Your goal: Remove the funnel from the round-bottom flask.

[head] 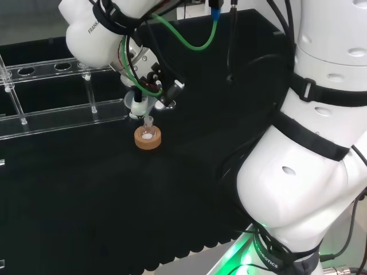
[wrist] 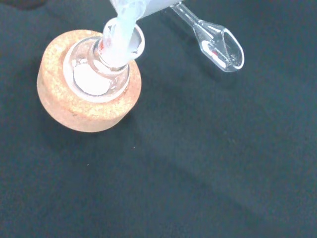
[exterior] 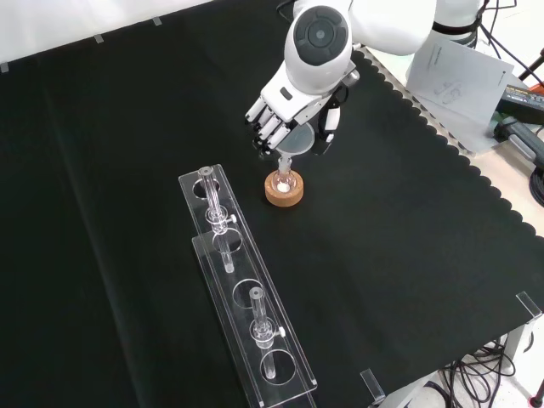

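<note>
A small round-bottom flask holding white powder stands on a cork ring near the middle of the cloth. The hand hovers just above it, fingers and thumb curled round the cone of a clear funnel. In the wrist view the funnel's stem leans at a tilt with its tip inside the flask's neck, above the cork ring. The head view has the hand over the flask and the funnel between them.
A long clear rack with two upright posts lies on the cloth beside the flask, at the left in the head view. A small clear glass scoop-like piece shows near the cork ring. Papers lie past the cloth's scalloped edge.
</note>
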You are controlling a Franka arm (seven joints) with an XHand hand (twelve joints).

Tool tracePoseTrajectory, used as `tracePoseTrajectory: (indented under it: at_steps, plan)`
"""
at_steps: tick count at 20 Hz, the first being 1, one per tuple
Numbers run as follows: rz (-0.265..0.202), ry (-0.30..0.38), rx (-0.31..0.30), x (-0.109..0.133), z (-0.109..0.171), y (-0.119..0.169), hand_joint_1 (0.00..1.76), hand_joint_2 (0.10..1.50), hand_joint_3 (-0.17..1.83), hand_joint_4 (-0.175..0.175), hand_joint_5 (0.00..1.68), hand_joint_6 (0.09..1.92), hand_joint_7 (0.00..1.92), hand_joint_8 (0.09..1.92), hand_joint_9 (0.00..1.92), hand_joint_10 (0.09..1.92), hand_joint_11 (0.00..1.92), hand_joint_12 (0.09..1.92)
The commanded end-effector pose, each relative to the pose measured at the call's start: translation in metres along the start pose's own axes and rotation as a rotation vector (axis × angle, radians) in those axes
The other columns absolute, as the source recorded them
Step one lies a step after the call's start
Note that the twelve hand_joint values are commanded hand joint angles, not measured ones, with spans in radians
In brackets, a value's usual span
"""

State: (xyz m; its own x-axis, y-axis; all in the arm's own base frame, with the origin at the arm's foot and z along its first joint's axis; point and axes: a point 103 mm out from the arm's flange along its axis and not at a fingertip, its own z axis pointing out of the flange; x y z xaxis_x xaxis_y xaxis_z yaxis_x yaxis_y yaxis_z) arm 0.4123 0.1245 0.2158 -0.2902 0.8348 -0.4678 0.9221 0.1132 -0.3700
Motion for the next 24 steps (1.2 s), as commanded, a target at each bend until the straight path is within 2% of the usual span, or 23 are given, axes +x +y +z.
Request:
tracePoseTrajectory:
  at_steps: [1, 5, 13, 24]
  plan:
    - [0.018, 0.003, -0.020, -0.014, -0.020, -0.015, 0.71, 0.83, 0.43, -0.015, 0.67, 0.31, 0.68, 0.65, 1.08, 0.43, 0.53, 1.31]
    - [0.036, 0.005, -0.043, -0.022, -0.036, -0.026, 0.70, 0.83, 0.43, -0.019, 0.64, 0.31, 0.67, 0.65, 1.08, 0.43, 0.52, 1.31]
    - [0.067, 0.064, -0.088, -0.040, -0.071, -0.042, 0.69, 0.83, 0.43, -0.023, 0.59, 0.31, 0.63, 0.66, 1.05, 0.43, 0.51, 1.31]
    - [0.086, 0.159, -0.160, -0.074, -0.103, -0.044, 0.67, 0.82, 0.43, -0.029, 0.54, 0.30, 0.61, 0.67, 1.03, 0.43, 0.50, 1.33]
